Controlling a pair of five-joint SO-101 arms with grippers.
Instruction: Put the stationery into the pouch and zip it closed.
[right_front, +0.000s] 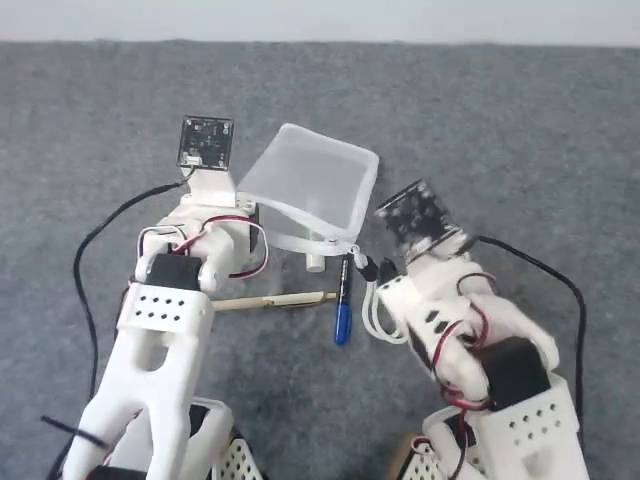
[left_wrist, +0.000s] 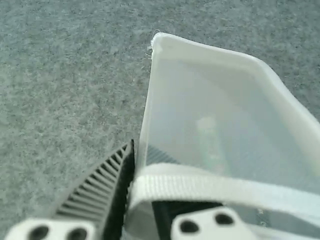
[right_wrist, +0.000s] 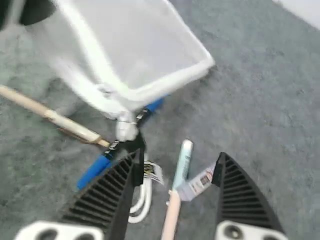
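High view: the pouch (right_front: 312, 185), translucent white, lies on the grey tabletop (right_front: 500, 120) between the two arms and a little beyond them, with its zip edge turned toward the arms. The left gripper (right_front: 248, 215) sits at the corner of that edge on the left arm's side. In the left wrist view its jaws are closed on the pouch's white zip band, one ribbed jaw outside the wall and the other on the inner side.

Through the pouch's wall in the left wrist view a faint pale shape shows. I cannot tell whether it lies inside or under the pouch. The rest of the stationery is outside it.

A small white stub (right_front: 315, 262) hangs at the zip edge. Just beside it a blue pen (right_front: 343, 310) lies on the tabletop, its dark end by the pouch and its blue end toward the arms. A pencil (right_front: 270, 299) lies crosswise in front of the left arm, with one end just beside the pen.

The right gripper (right_wrist: 178, 157) is near the pouch's other corner with its jaws wide apart. A pale pen (right_wrist: 181, 167) with a label lies between them. In the right wrist view neither jaw touches the pen itself, but whether the right-hand one touches its label cannot be made out. A white cable (right_front: 372, 315) loops beside the blue pen, under the right arm.
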